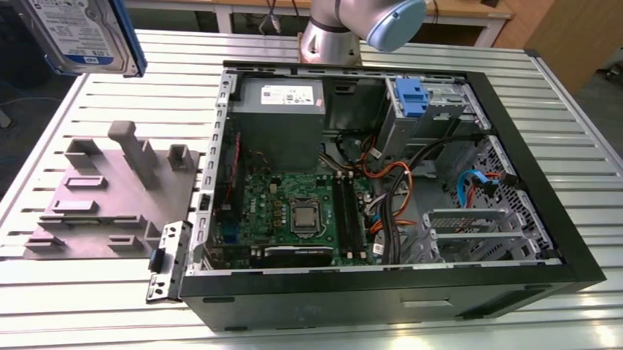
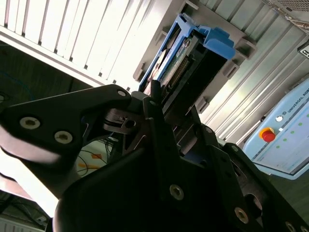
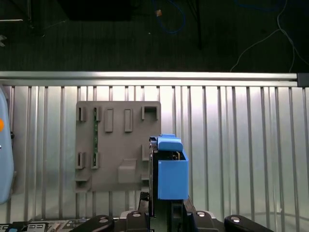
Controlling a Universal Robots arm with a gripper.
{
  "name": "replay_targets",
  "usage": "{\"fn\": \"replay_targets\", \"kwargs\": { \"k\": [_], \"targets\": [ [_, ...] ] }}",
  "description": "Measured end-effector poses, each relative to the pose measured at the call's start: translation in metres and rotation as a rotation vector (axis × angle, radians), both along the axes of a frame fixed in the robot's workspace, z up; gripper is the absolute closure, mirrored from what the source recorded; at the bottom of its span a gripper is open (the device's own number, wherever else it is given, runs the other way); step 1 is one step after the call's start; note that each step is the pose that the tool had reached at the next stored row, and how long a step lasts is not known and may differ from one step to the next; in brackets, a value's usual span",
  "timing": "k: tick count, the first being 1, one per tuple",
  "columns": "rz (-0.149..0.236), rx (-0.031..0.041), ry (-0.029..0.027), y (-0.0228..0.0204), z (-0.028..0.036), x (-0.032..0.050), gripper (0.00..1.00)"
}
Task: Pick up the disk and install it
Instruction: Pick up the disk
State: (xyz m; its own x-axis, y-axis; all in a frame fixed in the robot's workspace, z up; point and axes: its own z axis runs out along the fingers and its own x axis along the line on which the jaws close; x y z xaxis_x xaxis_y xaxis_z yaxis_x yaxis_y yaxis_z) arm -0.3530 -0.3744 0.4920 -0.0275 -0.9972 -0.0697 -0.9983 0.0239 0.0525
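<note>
We judge the disk [image 1: 83, 33] to be stiff and dense for its size. Its smooth metal faces could slip, and a knock could harm it, as could pressure on its bare circuit side. The firm body is the place to take hold, since the blue plastic frame may flex. In the exterior view it hangs in the air at ten o'clock from the open computer case [image 1: 389, 295], well above the slatted surface [image 1: 58, 306]. In the second wrist view the tool [image 2: 171, 104] is clenched across the disk's flat faces, and the disk stands on edge.

Below it, at nine o'clock from the case, lies a grey fixture plate [image 1: 98, 211] with upright pegs. Inside the case, the power-supply box [image 1: 277, 120] sits at eleven o'clock and the motherboard [image 1: 292, 211] at seven. Loose cables [image 1: 409, 182] cross the middle. At one o'clock is the drive bay [image 1: 438, 109] with a blue latch [image 1: 409, 98]. We judge the cables and case walls the likeliest snags.
</note>
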Motion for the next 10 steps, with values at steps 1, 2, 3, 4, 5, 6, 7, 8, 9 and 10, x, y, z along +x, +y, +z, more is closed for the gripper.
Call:
{"fn": "replay_targets", "kwargs": {
  "k": [1,2,3,4,5,6,7,8,9,10],
  "targets": [
    [0.000,-0.0001,0.0001,0.0000,0.0001,0.0000,0.65],
    [0.000,0.0000,0.0000,0.0000,0.0001,0.0000,0.65],
    [0.000,-0.0001,0.0001,0.0000,0.0001,0.0001,0.65],
    [0.000,-0.0001,0.0002,-0.0001,0.0002,0.0008,0.65],
    [0.000,-0.0001,0.0001,-0.0001,0.0001,0.0019,0.65],
    [0.000,-0.0001,0.0001,0.0000,0.0001,0.0034,0.65],
    [0.000,-0.0001,0.0001,0.0000,0.0001,0.0052,0.65],
    [0.000,-0.0001,0.0000,0.0000,0.0001,0.0072,0.65],
    [0.000,0.0000,0.0000,0.0000,0.0001,0.0095,0.65],
    [0.000,0.0000,0.0000,0.0000,0.0001,0.0120,0.65]
  ]
}}
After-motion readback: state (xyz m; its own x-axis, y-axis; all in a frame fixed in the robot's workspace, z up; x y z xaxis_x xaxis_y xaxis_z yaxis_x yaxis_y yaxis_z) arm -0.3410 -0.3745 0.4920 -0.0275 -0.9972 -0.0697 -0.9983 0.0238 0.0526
